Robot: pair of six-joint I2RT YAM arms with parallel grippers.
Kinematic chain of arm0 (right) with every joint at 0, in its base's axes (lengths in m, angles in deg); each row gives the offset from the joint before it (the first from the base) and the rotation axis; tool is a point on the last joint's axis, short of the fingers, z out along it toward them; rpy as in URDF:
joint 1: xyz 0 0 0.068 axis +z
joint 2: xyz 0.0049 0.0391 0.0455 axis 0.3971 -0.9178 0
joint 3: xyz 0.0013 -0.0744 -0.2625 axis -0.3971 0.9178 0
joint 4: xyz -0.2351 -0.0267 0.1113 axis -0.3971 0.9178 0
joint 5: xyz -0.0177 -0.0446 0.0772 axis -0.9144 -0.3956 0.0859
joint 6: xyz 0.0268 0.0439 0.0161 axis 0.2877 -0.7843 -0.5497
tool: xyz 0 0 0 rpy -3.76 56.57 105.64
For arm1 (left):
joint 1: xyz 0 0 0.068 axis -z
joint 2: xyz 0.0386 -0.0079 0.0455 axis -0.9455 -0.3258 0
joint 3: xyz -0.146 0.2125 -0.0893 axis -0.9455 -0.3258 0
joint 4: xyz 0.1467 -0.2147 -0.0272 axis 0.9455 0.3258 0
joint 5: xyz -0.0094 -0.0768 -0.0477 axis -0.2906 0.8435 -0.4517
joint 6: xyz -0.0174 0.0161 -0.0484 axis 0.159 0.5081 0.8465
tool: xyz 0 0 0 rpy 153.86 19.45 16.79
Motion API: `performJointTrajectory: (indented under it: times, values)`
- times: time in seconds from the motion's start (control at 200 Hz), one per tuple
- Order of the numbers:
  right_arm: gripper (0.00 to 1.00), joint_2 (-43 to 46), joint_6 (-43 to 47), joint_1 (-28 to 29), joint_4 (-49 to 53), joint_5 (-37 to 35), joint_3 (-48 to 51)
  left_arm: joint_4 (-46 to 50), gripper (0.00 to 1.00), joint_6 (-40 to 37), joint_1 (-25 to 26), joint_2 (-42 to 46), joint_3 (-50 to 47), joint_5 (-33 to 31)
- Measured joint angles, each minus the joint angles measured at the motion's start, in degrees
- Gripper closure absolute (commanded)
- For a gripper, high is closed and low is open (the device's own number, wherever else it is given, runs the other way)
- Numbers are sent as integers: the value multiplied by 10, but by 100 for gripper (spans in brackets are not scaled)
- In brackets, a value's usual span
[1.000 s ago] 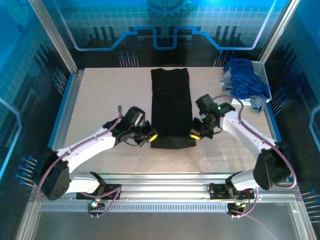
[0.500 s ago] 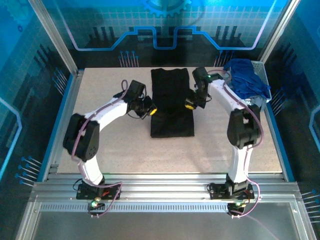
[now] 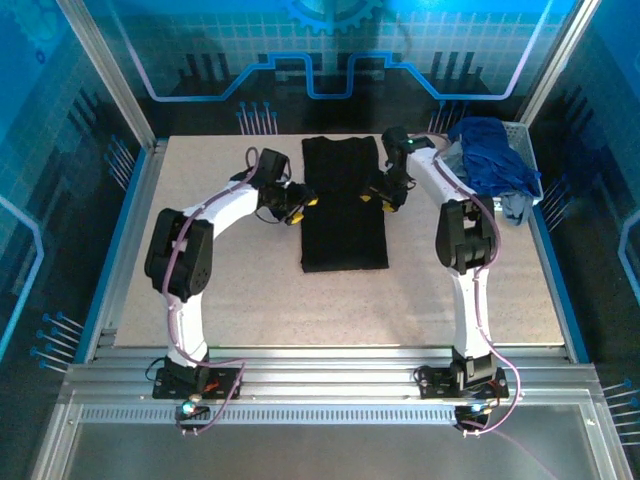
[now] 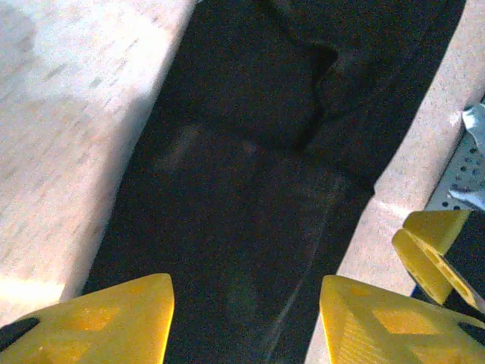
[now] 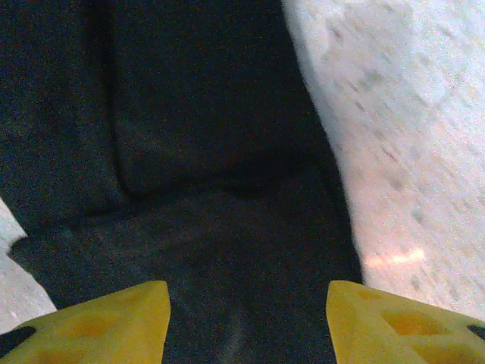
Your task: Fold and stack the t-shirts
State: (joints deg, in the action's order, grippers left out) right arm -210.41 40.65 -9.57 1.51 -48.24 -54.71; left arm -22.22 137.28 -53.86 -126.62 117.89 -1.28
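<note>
The black t-shirt (image 3: 343, 205) lies flat as a long narrow strip down the middle of the table, its print hidden. My left gripper (image 3: 299, 204) is at the strip's left edge about halfway along, open, with black cloth (image 4: 242, 212) spread below its yellow fingers (image 4: 114, 318). My right gripper (image 3: 378, 194) is at the strip's right edge opposite, open over the cloth (image 5: 220, 227). The royal blue and pale grey-blue shirts (image 3: 492, 160) are heaped in the basket at the far right.
The white mesh basket (image 3: 527, 150) stands at the table's far right corner; its rim (image 4: 455, 178) shows in the left wrist view. Bare speckled tabletop (image 3: 220, 290) lies left, right and in front of the black strip.
Both arms have swung from the strip's near end to its middle, stretching out along its left and right edges. The black shirt's near end has moved toward the far side, making the strip shorter.
</note>
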Motion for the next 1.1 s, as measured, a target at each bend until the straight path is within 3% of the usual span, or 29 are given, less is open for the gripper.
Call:
performJointTrajectory:
  times: [0.23,0.33,0.465,0.875,1.1]
  values:
    - [38,221,-9,0,-78,9,283,-37,49,51,11,196,-212,-1]
    - [38,296,-27,0,-130,47,415,-81,46,99,40,202,-298,9]
    - [38,312,-51,0,-182,91,510,-131,45,159,80,167,-358,19]
    - [52,278,-77,0,-259,124,548,-192,55,215,79,111,-349,44]
    - [79,242,-85,0,-262,124,524,-227,70,228,79,67,-319,64]
